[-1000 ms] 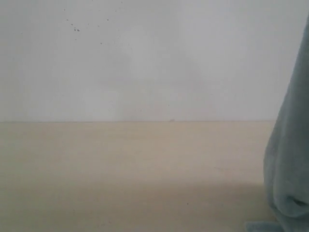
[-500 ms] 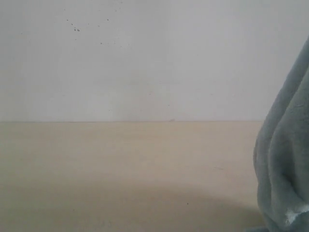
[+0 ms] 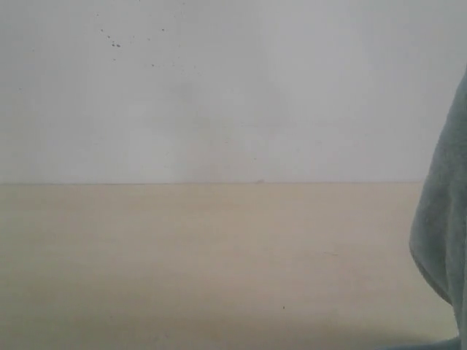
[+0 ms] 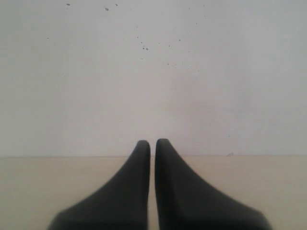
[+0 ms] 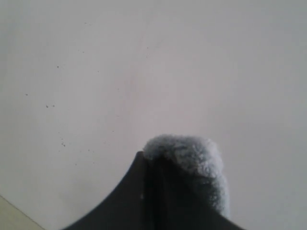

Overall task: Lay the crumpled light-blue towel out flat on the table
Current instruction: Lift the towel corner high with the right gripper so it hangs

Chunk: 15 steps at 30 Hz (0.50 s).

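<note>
The pale grey-blue towel hangs in a long fold down the right edge of the exterior view, lifted above the beige table. In the right wrist view my right gripper is shut on a fluffy bunch of the towel, which bulges over and beside the dark fingertips. My left gripper is shut with nothing between its black fingers, held low over the table and facing the wall. Neither gripper shows in the exterior view.
A white wall with a few small dark specks rises straight behind the table's far edge. A soft shadow lies on the tabletop near the front right.
The hanging towel swung left into view half a second ago, then drew back to the right and higher. Its lower end still shows over the tabletop at the bottom right.
</note>
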### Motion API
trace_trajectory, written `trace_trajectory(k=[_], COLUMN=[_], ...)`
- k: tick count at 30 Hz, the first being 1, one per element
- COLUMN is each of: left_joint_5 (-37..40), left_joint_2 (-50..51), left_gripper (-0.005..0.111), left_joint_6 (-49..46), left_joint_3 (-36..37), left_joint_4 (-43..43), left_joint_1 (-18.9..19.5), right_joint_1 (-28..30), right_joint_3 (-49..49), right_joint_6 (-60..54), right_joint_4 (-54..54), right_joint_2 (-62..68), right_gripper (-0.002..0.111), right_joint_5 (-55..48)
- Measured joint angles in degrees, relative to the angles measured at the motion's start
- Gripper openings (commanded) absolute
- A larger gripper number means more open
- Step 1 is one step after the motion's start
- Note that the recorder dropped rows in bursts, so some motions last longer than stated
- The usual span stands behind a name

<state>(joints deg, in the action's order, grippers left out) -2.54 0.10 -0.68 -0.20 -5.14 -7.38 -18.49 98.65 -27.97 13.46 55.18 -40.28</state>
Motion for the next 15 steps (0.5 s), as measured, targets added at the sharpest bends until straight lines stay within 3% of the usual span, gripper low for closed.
trace_trajectory(k=[15], left_joint_5=[0.0], left_joint_2=[0.0], left_gripper=[0.004], left_joint_6=[0.0], left_joint_3=[0.0], left_joint_4=[0.0], left_joint_1=[0.0], right_joint_1=[-9.7], right_joint_3=[12.7], right_joint_6=[0.1], right_joint_4=[-0.3], right_joint_2=[12.3], right_gripper=[0.0], right_joint_5=[-4.6])
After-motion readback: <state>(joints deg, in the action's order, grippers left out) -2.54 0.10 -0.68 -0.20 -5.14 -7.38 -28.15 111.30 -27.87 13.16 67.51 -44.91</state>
